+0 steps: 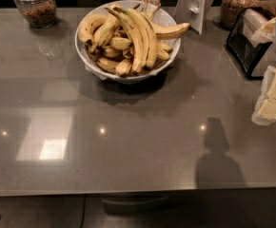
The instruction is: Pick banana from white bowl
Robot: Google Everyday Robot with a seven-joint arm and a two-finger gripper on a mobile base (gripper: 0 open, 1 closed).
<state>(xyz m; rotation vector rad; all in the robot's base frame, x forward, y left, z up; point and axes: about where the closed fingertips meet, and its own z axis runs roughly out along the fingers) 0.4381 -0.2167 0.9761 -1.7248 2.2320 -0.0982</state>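
Your gripper (pixel 273 98) hangs at the right edge of the frame, well apart from the white bowl (pixel 83 56) at upper centre. You cannot tell how wide it is set. The banana (pixel 170 31) lies on the right side of the heap, its tip poking over the rim. Nothing rests on it, so it looks the easiest to lift free.

Gripper (pixel 272 99) at right edge, blocky pale-cream segments, whitish edging, possibly plastic
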